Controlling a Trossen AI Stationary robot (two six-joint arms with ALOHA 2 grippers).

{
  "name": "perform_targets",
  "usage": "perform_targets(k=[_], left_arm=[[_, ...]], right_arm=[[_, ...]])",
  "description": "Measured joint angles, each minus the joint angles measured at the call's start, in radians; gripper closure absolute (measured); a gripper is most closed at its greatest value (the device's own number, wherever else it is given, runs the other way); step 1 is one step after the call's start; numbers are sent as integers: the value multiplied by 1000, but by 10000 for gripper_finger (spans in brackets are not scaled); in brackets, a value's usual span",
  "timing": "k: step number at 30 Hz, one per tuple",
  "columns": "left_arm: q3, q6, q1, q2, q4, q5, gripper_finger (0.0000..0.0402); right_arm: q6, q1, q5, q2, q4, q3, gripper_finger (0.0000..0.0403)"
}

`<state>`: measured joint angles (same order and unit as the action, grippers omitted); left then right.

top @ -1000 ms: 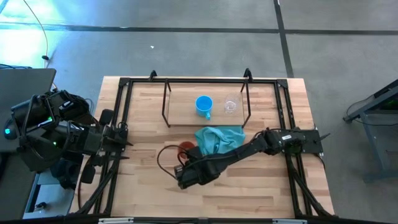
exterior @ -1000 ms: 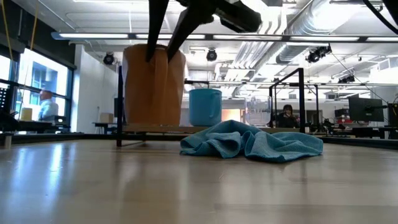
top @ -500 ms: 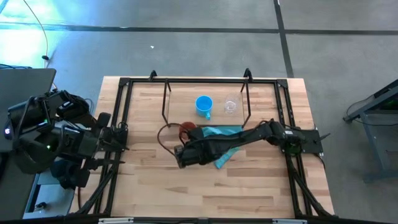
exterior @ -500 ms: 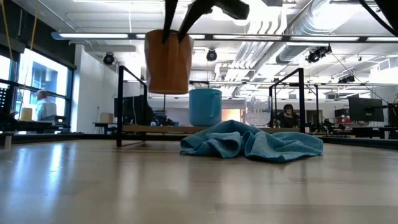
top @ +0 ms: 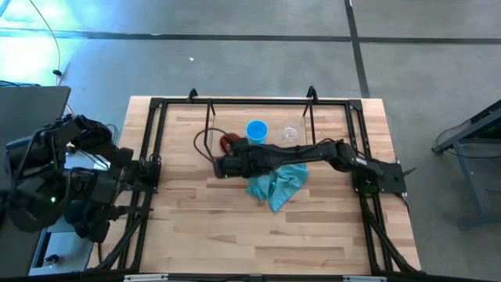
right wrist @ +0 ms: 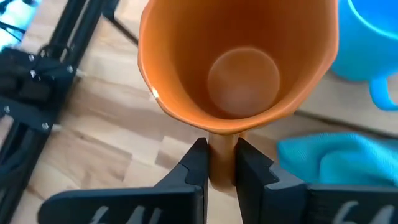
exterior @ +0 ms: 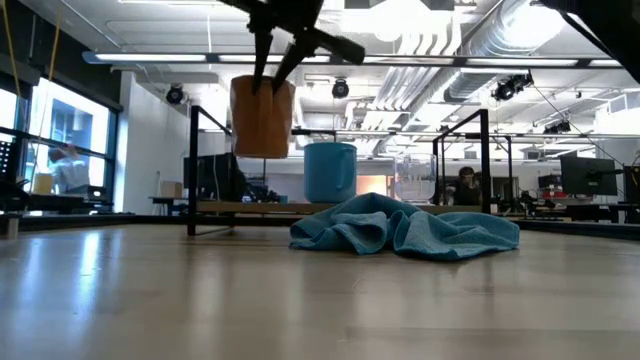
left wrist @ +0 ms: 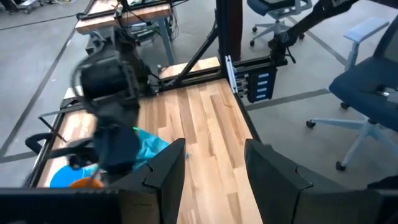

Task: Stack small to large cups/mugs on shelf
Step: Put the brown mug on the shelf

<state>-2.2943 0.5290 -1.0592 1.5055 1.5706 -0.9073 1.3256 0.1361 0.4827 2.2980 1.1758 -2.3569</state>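
My right gripper (right wrist: 221, 163) is shut on the orange-brown mug (right wrist: 239, 56), which hangs in the air over the left part of the shelf (top: 209, 129). In the low view the mug (exterior: 262, 115) floats above the shelf's board (exterior: 250, 207). The blue mug (top: 256, 131) and the clear glass cup (top: 290, 133) stand upright on the shelf, to the right of the held mug (top: 229, 142). My left gripper (left wrist: 211, 174) stands open off the table's left edge, with nothing between its fingers. My right gripper pinches the mug's handle (right wrist: 221, 146) between its two fingers (right wrist: 198, 165). The fingers slant down from the table's near right side. The mug hangs upright, mouth up, clear of the shelf and the table.
A crumpled teal cloth (top: 278, 184) lies on the table just in front of the shelf, below my right arm. Black frame rails (top: 153, 157) run along the table's left and right sides. Bare wood (top: 235, 235) stretches toward the near edge.
My right gripper has carried the orange-brown mug up and toward the table's far edge, from left of the cloth to above the shelf's left part. The mug has stayed upright in the hold. The cloth, blue mug and glass cup have kept still.
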Motion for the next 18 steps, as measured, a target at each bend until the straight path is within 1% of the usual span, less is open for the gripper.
perform_targets(k=[6,9,12,18], left_arm=[[112,55,-2,-27,0,-10,247],[168,89,-2,-48,1,-23,247],[219,120,-2,-63,1,-36,247],[287,161,-2,-84,1,-62,247]], right_arm=[[-29,-49,-20,0,-88,0,376],[-43,-73,-47,1,-102,0,376],[-43,-93,-49,1,-102,0,376],[-23,-131,-76,4,-103,0,377]])
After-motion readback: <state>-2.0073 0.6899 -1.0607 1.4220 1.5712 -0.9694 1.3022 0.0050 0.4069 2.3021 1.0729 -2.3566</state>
